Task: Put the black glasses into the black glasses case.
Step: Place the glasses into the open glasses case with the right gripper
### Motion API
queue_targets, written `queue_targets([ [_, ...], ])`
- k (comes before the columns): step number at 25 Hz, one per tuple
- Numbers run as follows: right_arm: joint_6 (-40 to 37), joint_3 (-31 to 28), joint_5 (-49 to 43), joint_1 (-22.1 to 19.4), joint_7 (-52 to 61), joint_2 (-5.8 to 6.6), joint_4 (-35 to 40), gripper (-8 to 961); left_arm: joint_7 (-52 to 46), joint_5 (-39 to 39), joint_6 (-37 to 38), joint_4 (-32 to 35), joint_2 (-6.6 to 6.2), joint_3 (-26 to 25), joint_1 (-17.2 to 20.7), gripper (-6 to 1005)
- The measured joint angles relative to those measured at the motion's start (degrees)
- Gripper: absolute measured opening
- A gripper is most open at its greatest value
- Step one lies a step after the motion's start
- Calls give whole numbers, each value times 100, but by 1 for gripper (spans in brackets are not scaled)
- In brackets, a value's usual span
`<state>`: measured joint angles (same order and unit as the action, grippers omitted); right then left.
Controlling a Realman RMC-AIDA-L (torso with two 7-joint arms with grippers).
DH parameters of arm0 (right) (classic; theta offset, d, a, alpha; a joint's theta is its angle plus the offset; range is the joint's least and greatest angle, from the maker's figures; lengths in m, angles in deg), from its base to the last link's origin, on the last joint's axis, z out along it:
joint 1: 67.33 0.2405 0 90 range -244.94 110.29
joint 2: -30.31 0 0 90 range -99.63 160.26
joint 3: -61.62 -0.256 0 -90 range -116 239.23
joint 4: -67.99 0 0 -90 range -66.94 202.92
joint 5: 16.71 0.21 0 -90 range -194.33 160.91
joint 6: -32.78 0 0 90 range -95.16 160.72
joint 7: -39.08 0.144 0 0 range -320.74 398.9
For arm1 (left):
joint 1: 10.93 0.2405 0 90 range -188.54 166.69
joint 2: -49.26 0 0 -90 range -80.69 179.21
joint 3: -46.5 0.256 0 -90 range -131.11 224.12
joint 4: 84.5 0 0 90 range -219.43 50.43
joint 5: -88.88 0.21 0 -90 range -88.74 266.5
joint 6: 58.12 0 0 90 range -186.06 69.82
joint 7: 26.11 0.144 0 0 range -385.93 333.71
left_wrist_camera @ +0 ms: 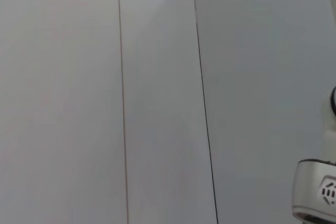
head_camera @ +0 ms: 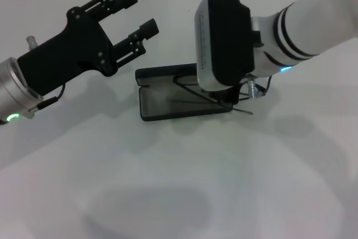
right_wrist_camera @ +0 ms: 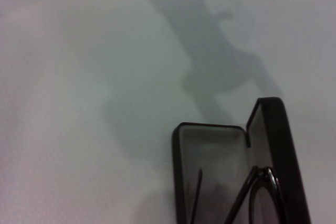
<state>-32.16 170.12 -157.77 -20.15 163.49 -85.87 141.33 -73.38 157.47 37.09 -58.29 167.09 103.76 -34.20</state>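
Black glasses [right_wrist_camera: 262, 192] held by right gripper at open black glasses case [head_camera: 162, 102] — right gripper's grip hidden; left gripper [head_camera: 131, 18] spread, well apart.

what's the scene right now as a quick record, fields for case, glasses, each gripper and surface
case: black glasses case, open, lying on the table, lid raised
glasses: black glasses held by the right gripper at the open case, one temple arm sticking out past its edge
right gripper: over the case's right end, fingers hidden behind the wrist
left gripper: open, raised up and to the left of the case, holding nothing
surface: white table
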Motion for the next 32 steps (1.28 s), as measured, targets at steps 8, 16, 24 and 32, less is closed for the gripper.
queue_targets([
  [8,811,338,-242,-262,83,0,34,212,-49,-35,-128,1,-18,-16,-88,655],
  [16,1382,901,-587,-458,63,0,37,215,-169,-51,-140,21,-23,-463,-142,656],
  [24,1589,1209,-910,-657,97,0,330,219,-221,-11,-335,15,-23,-611,-152,656],
  [32,1685,1351,-1288,-906,84,0,561,223,-229,-5,-323,15,-3,-607,-101,656],
])
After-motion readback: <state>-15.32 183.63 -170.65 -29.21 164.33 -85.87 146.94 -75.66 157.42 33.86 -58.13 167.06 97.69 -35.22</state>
